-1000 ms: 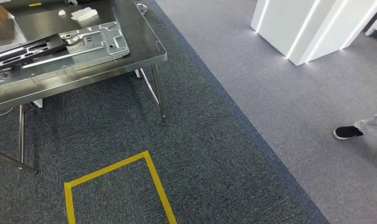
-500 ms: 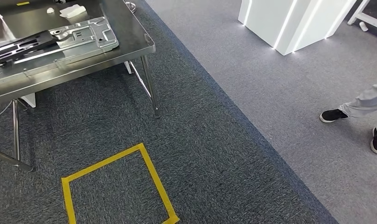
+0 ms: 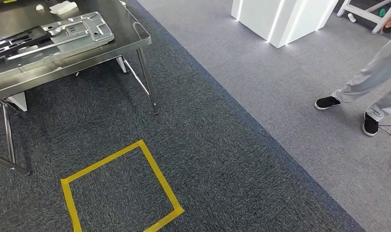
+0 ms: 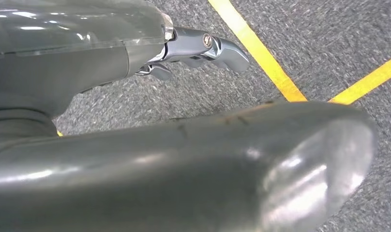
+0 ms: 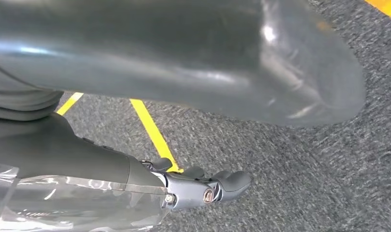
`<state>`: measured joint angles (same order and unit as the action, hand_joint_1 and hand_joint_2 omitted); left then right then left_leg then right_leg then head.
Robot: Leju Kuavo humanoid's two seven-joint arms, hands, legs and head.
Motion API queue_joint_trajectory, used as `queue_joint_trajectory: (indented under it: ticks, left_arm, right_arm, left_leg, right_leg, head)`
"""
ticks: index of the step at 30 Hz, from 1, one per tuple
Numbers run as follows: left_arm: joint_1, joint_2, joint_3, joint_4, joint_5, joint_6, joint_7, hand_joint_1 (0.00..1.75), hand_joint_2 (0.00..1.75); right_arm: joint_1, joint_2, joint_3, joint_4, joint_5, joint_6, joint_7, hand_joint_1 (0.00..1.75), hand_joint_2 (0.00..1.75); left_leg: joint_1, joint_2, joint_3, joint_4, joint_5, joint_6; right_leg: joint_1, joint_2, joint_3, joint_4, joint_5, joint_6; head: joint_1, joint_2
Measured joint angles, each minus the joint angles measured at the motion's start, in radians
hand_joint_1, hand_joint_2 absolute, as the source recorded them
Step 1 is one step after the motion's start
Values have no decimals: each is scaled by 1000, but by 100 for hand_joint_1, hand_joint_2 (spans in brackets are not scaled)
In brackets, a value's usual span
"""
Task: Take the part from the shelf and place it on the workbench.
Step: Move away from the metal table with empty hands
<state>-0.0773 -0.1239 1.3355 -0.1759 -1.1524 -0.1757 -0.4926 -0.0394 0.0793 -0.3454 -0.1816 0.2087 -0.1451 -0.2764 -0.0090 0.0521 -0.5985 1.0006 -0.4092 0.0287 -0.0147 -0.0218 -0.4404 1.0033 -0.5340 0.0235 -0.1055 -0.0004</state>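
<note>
A steel tabletop [image 3: 130,36] is seen in the upper left of the head view, with a flat stamped metal part [image 3: 63,34] lying on it beside a dark bracket [image 3: 14,41]. A yellow tape square [image 3: 118,186] is laid on the dark carpet at lower left. A person's legs [image 3: 372,82] are seen at the right edge. The left hand [image 4: 203,48] and right hand [image 5: 203,188] are held over carpet, fingers loosely extended, nothing grasped.
</note>
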Motion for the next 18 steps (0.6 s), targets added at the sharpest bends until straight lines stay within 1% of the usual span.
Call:
queue_joint_trajectory:
  ticks: [1,2,3,4,5,6,7,8,9,10,11,12,13,14,15,16,17,18]
  left_arm:
    - [0,0,-1,0,-1,0,0,0,0]
    - [0,0,-3,0,-1,0,0,0,0]
    - [0,1,-4,0,-2,0,0,0,0]
    - [1,2,-5,0,-3,0,1,0,0]
    - [2,2,-6,0,-3,-1,2,0,0]
    - [4,3,-7,0,-3,-1,3,0,0]
    - [5,4,-8,0,-4,-2,4,0,0]
    - [6,4,-10,0,-5,-2,4,0,0]
    - [7,4,-11,0,-7,-2,5,0,0]
    - [7,5,-13,0,-10,-1,5,0,0]
    - [7,5,-14,0,-12,1,5,0,0]
    - [7,6,-16,0,-13,3,5,0,0]
    - [6,8,-17,0,-14,5,6,0,0]
    - [6,9,-19,0,-15,7,9,0,0]
    - [5,10,-19,0,-15,8,13,0,0]
    - [3,11,-20,0,-14,10,17,0,0]
    - [3,10,-20,0,-14,11,20,0,0]
    - [3,10,-20,0,-13,12,23,0,0]
  right_arm:
    - [0,0,-1,0,-1,0,0,0,0]
    - [1,0,-2,0,-2,0,-1,0,0]
    - [2,2,-3,0,-3,0,-1,0,0]
    - [2,3,-3,0,-3,0,-1,0,0]
    - [2,4,-3,0,-4,0,-1,0,0]
    - [2,5,-4,0,-4,0,-1,0,0]
    - [2,5,-4,0,-4,0,-1,0,0]
    - [3,6,-5,0,-4,0,0,0,0]
    - [4,6,-5,0,-4,0,0,0,0]
    - [5,7,-5,0,-4,0,0,0,0]
    - [5,8,-5,1,-3,0,0,0,0]
    - [5,9,-5,1,-1,-1,0,0,0]
    - [5,10,-6,1,2,-2,0,0,0]
    - [5,12,-6,1,5,-3,0,0,0]
    - [4,13,-6,0,8,-4,1,0,0]
    - [4,14,-6,0,10,-5,1,0,0]
    - [5,14,-6,0,11,-6,1,0,0]
    - [5,14,-6,0,12,-7,1,0,0]
  left_leg:
    - [1,4,-5,2,8,-6]
    - [2,8,-7,3,17,-13]
    - [5,6,-11,6,16,-19]
    - [7,-2,-18,20,-3,-25]
    - [9,-14,-29,51,-42,-31]
    - [12,-28,-44,102,-96,-34]
    - [12,-36,-58,166,-149,-37]
    - [13,-40,-69,229,-183,-38]
    - [13,-42,-70,275,-188,-38]
    - [13,-42,-60,293,-166,-37]
    - [13,-43,-35,279,-130,-34]
    - [13,-46,6,232,-97,-30]
    - [11,-54,61,160,-86,-24]
    - [10,-61,115,80,-95,-19]
    - [9,-67,155,15,-114,-15]
    - [6,-70,178,-26,-131,-12]
    - [6,-68,181,-43,-137,-8]
    - [7,-64,178,-47,-133,-3]
  right_leg:
    - [5,-1,17,-32,-11,-6]
    - [6,1,13,-41,-9,-14]
    - [6,2,6,-40,1,-22]
    - [6,4,-4,-41,12,-32]
    - [4,4,-16,-43,24,-40]
    - [4,5,-30,-42,36,-45]
    - [5,8,-47,-41,48,-49]
    - [7,12,-65,-39,60,-50]
    - [8,16,-84,-37,72,-50]
    - [9,20,-102,-34,83,-49]
    - [10,25,-119,-30,93,-47]
    - [10,29,-135,-26,103,-45]
    - [11,33,-148,-20,111,-41]
    - [12,37,-158,-14,118,-37]
    - [13,40,-165,-8,124,-31]
    - [13,41,-170,-5,131,-26]
    - [13,43,-173,-4,138,-19]
    - [11,44,-177,-1,140,-13]
  head:
    - [0,0]
    - [0,0]
    - [0,0]
    - [0,0]
    - [0,0]
    - [0,0]
    - [0,0]
    - [0,0]
    - [0,0]
    - [0,0]
    - [0,0]
    - [0,0]
    - [0,0]
    - [0,0]
    - [0,0]
    - [0,0]
    - [0,0]
    - [0,0]
